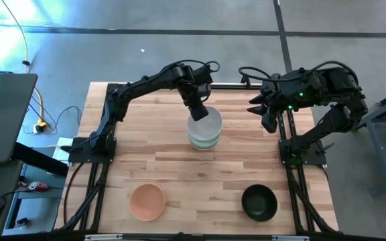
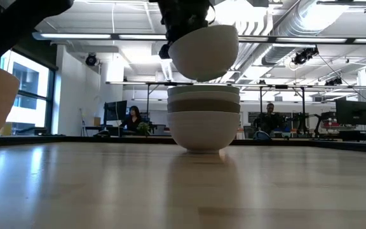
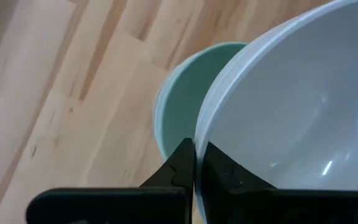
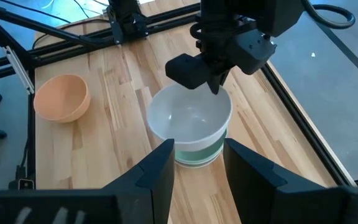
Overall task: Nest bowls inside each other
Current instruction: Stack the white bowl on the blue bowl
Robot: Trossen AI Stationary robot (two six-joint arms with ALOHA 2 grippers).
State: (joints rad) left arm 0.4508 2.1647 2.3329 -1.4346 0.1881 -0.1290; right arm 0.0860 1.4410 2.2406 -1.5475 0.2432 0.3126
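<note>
White bowl [image 2: 203, 52]: hangs just above the stack [image 2: 203, 121] at the table's [image 1: 173, 167] far middle, not yet seated.
Left gripper [image 3: 194, 163]: fingers pinched on the bowl's rim, one inside, one outside.
Your step: centre the bowl over the mint bowl [image 3: 182, 93], lower level, then release.
Right gripper [image 4: 197, 168]: waits far right, fingers spread, empty.
Peach bowl [image 1: 147, 201], black bowl [image 1: 259, 202]: loose at the near edge, well apart.
</note>
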